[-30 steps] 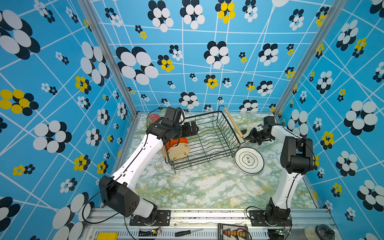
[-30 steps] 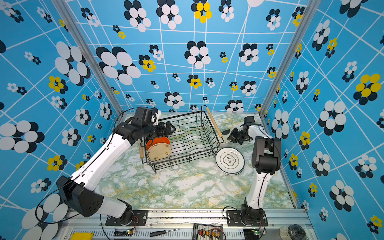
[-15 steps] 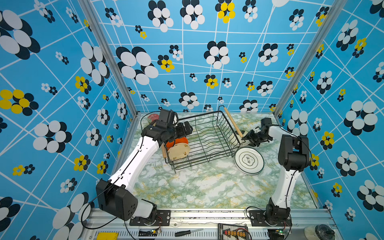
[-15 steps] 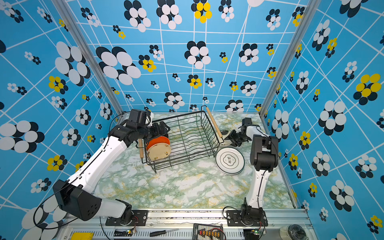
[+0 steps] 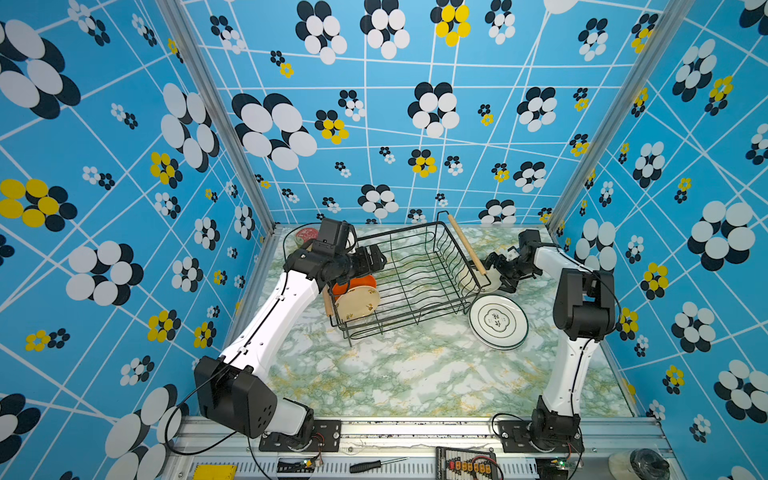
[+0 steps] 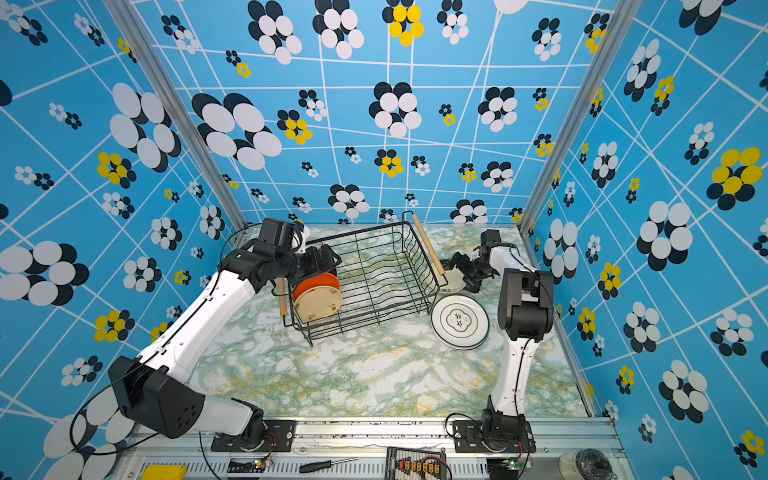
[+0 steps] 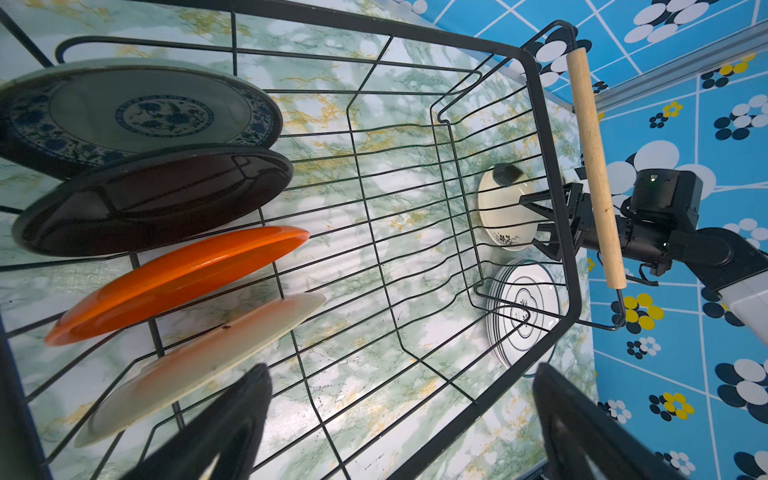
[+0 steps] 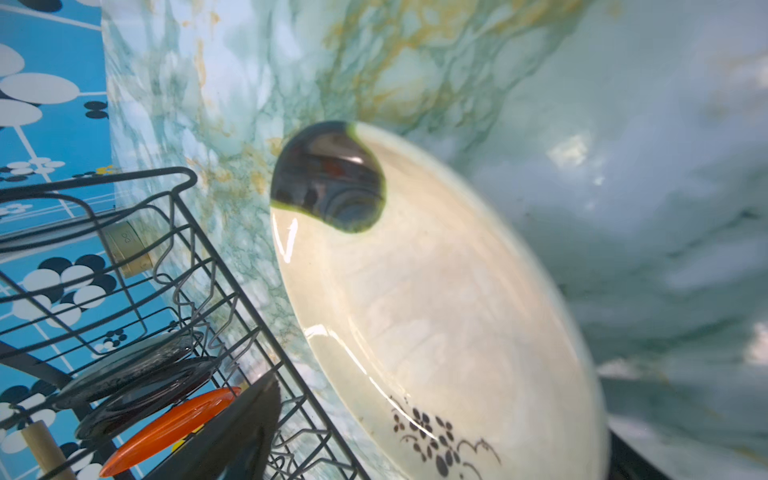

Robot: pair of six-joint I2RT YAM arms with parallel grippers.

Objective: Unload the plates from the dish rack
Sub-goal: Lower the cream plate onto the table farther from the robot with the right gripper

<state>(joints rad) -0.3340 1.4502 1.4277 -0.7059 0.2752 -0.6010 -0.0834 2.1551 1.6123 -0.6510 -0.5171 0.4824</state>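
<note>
The black wire dish rack [image 5: 397, 232] [image 6: 357, 232] stands mid-table. At its left end a teal-patterned plate [image 7: 141, 112], a black plate [image 7: 153, 199], an orange plate [image 5: 353, 284] [image 7: 178, 282] and a cream plate [image 5: 357, 305] [image 7: 199, 365] stand upright. My left gripper [image 5: 372, 259] [image 7: 403, 415] hangs open above them, holding nothing. Right of the rack lies a stack of white plates [image 5: 498, 322] [image 6: 459, 322]. Behind it lies a cream plate with a dark patch [image 5: 473, 278] [image 8: 436, 311]. My right gripper [image 5: 496, 266] [image 8: 440, 411] is open around its edge.
The rack's wooden handle [image 5: 467, 249] runs just above the released cream plate. A small red-lidded tin [image 5: 305, 237] sits at the back left corner. Blue patterned walls close three sides. A screwdriver [image 5: 376, 464] lies on the front rail.
My right gripper has opened and let go of the cream plate with the dark patch, which now lies beside the rack. The left arm has shifted slightly left, still open.
</note>
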